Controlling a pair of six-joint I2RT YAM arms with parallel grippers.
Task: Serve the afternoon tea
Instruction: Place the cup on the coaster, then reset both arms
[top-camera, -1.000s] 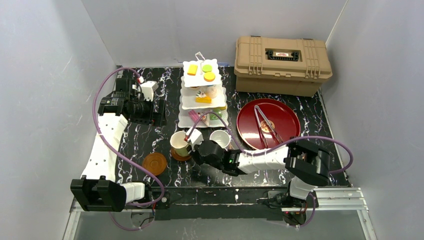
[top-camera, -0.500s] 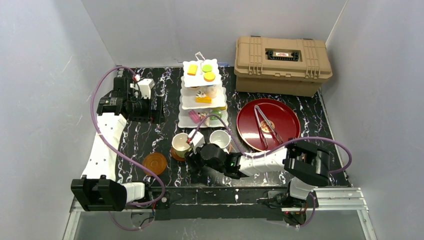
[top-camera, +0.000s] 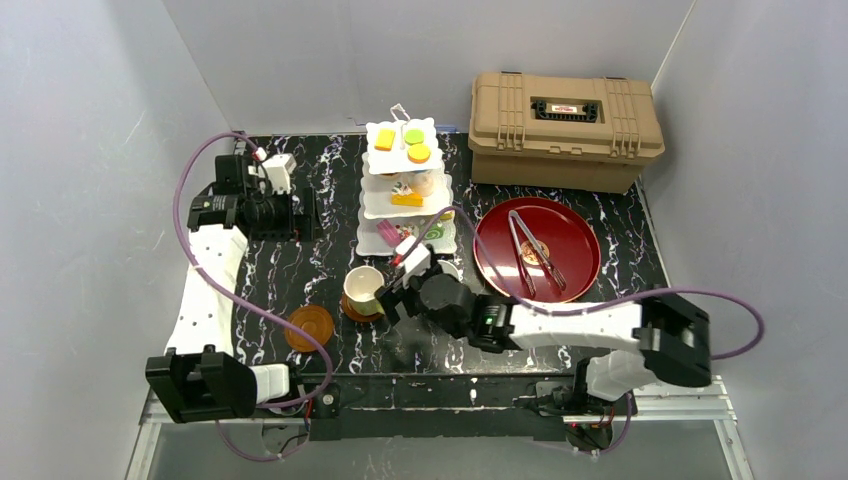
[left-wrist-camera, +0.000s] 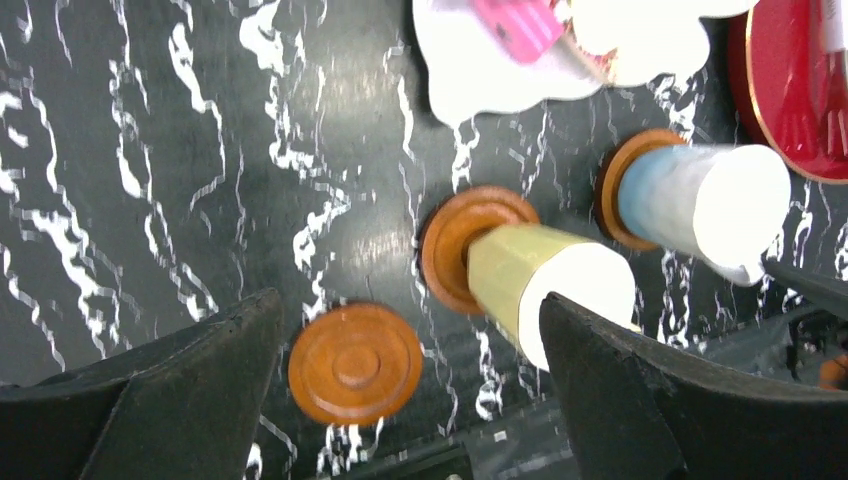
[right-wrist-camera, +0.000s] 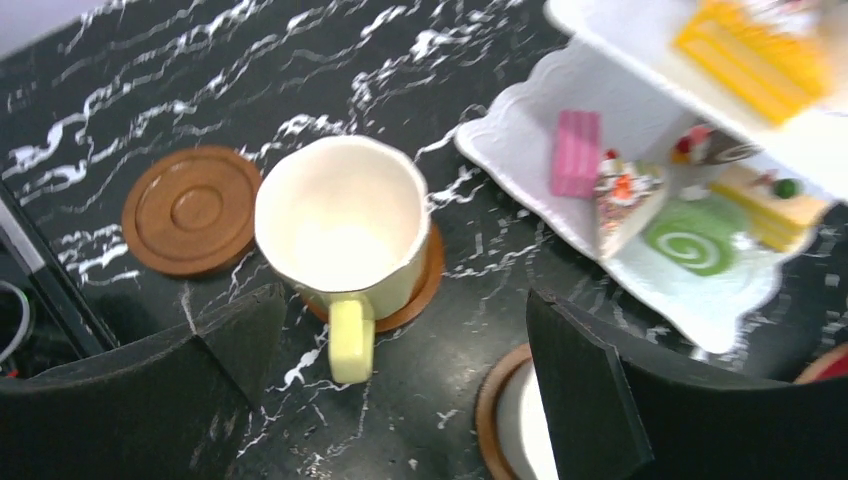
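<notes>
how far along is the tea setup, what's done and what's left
Done: the yellow-green mug and the white mug each sit on a coaster, and the cake stand carries pastries. In hand: nothing; the right gripper hangs open over the yellow-green mug, and the left gripper is open too. Left, probably: a spare coaster is empty, and tongs lie on the red tray.

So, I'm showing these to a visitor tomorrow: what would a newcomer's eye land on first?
The white three-tier cake stand, loaded with colourful toy pastries, stands back centre. Right of it sit a red tray and a tan case. Nearer, the right gripper hovers open by a yellow-green mug.
</notes>
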